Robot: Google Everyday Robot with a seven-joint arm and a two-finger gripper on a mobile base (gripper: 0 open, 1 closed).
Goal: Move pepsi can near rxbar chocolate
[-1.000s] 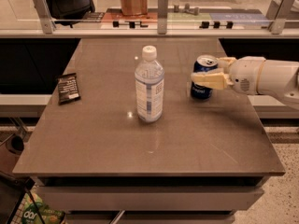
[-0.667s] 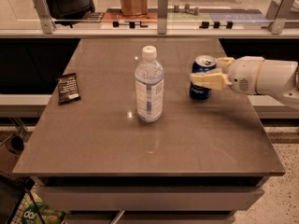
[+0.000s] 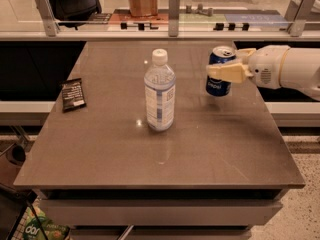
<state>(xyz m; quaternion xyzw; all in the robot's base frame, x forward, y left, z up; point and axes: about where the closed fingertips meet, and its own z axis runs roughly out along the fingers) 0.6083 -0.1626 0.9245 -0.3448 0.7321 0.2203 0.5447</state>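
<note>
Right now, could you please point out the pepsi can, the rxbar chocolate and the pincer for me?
pepsi can [image 3: 218, 86]: camera view, blue side below the finger.
rxbar chocolate [image 3: 73, 94]: camera view, middle of the dark wrapper.
pincer [image 3: 221, 65]: camera view, midway between its fingertips, clamped on the can at the right.

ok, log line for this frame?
phase: lift | gripper: shut on pepsi can, right side | rxbar chocolate: far left, flat | water bottle: upright between them

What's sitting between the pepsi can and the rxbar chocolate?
Camera view: the water bottle stands between them. The gripper holds the pepsi can on the right; the rxbar chocolate lies left.
</note>
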